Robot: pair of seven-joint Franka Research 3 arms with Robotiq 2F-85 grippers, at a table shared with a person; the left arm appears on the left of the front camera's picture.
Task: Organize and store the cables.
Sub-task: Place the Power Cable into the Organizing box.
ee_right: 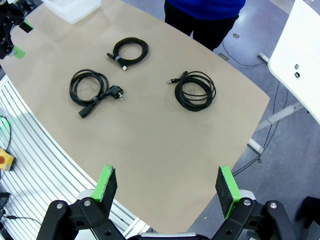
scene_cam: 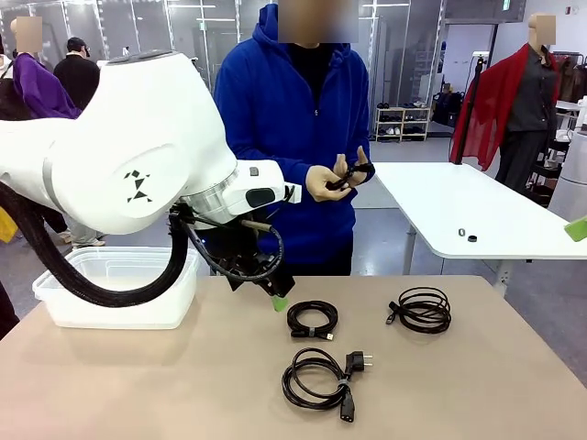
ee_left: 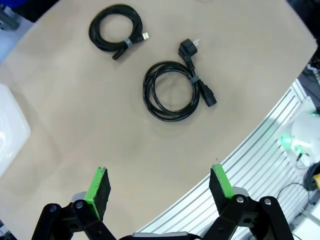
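The left gripper [ee_left: 159, 189] is hanging over the left part of the table [scene_cam: 138, 385], close to the white bin [scene_cam: 110, 312] that is sitting at the far left corner. Its green fingers are wide apart and holding nothing. The right gripper [ee_right: 165, 186] is waiting high above the right edge, and its fingers are apart and holding nothing too. Three black cables are lying on the table: a small tied coil [ee_left: 127, 43] near the middle, a thick cord with a big plug [ee_left: 194, 80] closer to the robot's edge, and a thin coil [ee_right: 195, 106] toward the right edge. A person at the far edge is winding one more cable [scene_cam: 353, 174] in both hands [scene_cam: 326, 181]. The coils are lying flat, so the fingers may scrape the table or pinch just one loop. Then the coil could fall open, and the heavy plug could swing and catch on the bin's rim.
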